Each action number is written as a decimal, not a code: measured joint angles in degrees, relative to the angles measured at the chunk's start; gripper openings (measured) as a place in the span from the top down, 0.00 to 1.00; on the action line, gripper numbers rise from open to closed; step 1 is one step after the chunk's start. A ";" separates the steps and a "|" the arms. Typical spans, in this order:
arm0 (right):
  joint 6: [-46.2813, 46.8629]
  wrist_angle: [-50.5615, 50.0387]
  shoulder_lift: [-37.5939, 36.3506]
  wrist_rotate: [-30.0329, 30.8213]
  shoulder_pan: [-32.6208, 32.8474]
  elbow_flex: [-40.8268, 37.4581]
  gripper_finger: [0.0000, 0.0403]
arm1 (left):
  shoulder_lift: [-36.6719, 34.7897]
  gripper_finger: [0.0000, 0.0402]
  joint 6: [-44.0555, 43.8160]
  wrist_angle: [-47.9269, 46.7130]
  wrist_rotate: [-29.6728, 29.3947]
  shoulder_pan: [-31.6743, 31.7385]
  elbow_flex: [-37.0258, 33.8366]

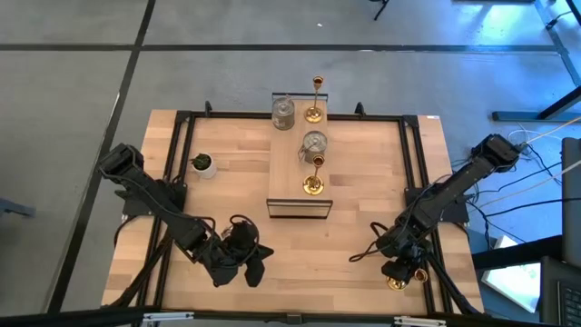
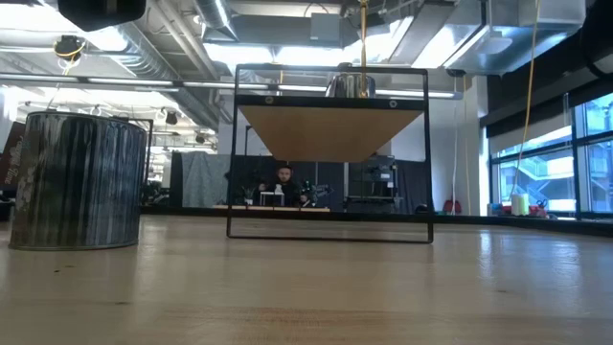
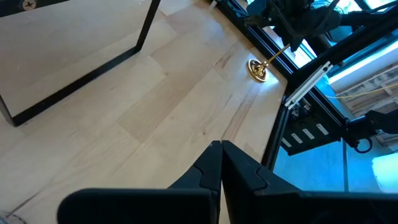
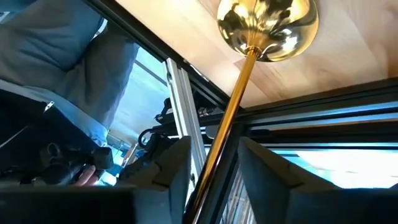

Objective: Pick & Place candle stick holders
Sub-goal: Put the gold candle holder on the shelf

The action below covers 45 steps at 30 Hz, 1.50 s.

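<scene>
A slim gold candlestick (image 4: 239, 93) stands at the table's near right corner, and its round base (image 1: 397, 282) is by the table's edge. My right gripper (image 1: 399, 263) stands over it, with the stem between its two fingers. My left gripper (image 1: 252, 269) is shut and empty, high over the table's near left. A raised wooden shelf (image 1: 290, 168) at the table's middle carries two more gold candlesticks (image 1: 313, 180) (image 1: 314, 102), a squat silver holder (image 1: 314, 143) and a glassy silver one (image 1: 283, 113), all standing on their bases. My right gripper has the gold candlestick's stem (image 4: 217, 149) running along between its two fingers, base end pointing away from the wrist. The stem's upper end passes out of the wrist view's lower edge, so the place of contact is hidden. In the left wrist view the candlestick slants up from its base (image 3: 257, 68).
A small white pot with a green plant (image 1: 203, 164) stands left of the shelf. The shelf's black frame (image 2: 330, 235) rests on the table. A black rail frame (image 1: 418, 182) borders the tabletop. A person sits far behind in the low view (image 2: 283, 182).
</scene>
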 joint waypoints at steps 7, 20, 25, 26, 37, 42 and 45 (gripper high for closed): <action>-1.29 -0.34 0.00 -0.18 -0.07 0.00 0.83 | 0.00 1.00 -0.46 -0.02 0.04 0.08 0.00; -3.84 -0.03 0.00 0.12 -0.11 0.00 0.91 | 0.00 0.99 0.15 1.02 0.24 1.60 0.00; -5.58 1.09 0.00 1.05 -1.13 0.00 0.92 | 0.00 1.00 6.39 7.12 0.86 2.59 0.02; -6.04 1.40 -0.02 1.20 -1.48 0.00 0.92 | 0.00 1.00 7.80 8.50 1.12 2.79 0.02; -8.31 9.64 -0.02 4.74 -6.19 0.02 0.92 | -0.04 0.99 12.83 14.05 10.35 8.33 0.07; -10.14 10.59 -0.02 6.05 -8.96 2.42 0.92 | -0.04 0.99 16.76 17.60 15.00 11.02 0.07; -11.71 10.61 -0.01 6.11 -10.70 4.98 0.92 | -0.04 0.99 19.26 19.57 17.53 12.62 0.27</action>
